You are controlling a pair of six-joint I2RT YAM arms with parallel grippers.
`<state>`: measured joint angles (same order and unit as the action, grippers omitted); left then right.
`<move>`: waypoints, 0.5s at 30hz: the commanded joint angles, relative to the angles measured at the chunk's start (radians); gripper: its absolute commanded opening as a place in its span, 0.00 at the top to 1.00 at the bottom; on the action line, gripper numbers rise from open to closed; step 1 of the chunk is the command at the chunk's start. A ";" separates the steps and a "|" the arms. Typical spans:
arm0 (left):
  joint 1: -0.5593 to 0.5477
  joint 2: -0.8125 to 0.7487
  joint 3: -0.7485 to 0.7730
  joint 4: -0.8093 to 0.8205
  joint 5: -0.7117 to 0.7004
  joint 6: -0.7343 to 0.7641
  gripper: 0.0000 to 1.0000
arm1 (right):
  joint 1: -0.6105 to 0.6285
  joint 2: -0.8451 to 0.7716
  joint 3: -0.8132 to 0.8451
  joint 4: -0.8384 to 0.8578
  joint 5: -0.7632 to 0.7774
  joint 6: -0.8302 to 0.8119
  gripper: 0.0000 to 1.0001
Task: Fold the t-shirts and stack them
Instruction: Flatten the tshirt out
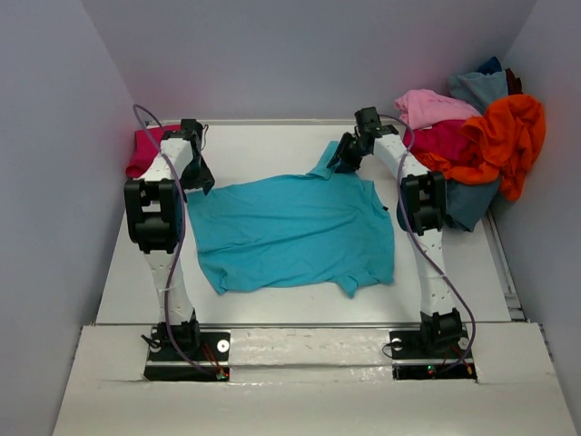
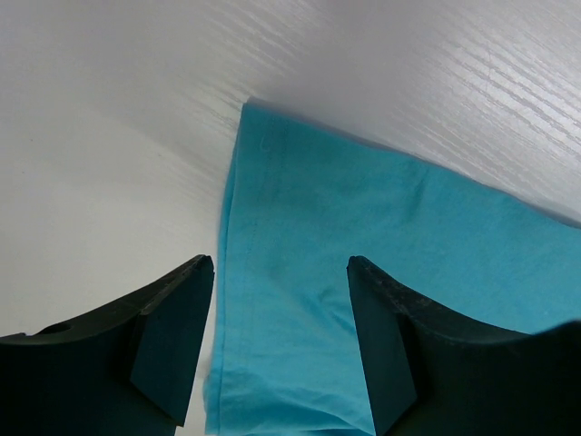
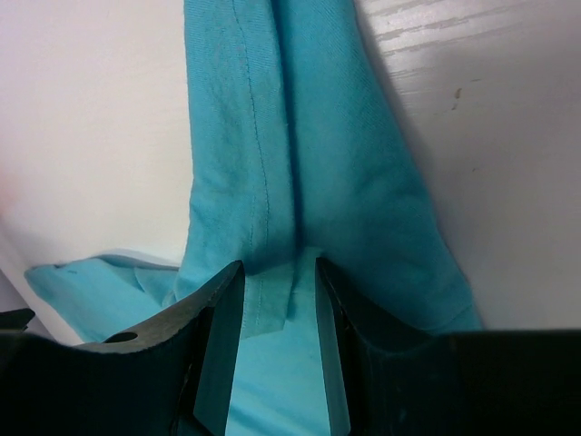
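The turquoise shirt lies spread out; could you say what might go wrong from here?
The right gripper is part open and may pinch only a narrow bunch of the shirt, which may slip out under pull.
The left gripper stands open over the far-left corner, so a one-sided lift would likely skew the shirt.
The pile lies close to the right arm and might snag.

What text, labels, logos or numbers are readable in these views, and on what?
None readable in any view.
turquoise t-shirt: plain, no print or tag showing.
pile of shirts: no print visible.
arm bases: small lights and marks, too small to read.
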<state>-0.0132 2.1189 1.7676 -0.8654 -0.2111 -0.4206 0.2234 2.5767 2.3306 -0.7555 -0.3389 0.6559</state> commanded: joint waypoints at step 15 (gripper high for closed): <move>-0.004 -0.056 0.018 -0.023 -0.022 0.016 0.28 | -0.002 -0.001 -0.028 0.180 -0.201 0.037 0.56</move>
<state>-0.0135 2.1189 1.7676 -0.8654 -0.2111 -0.4156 0.2234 2.5637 2.3058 -0.6758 -0.4362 0.6819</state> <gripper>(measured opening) 0.723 0.435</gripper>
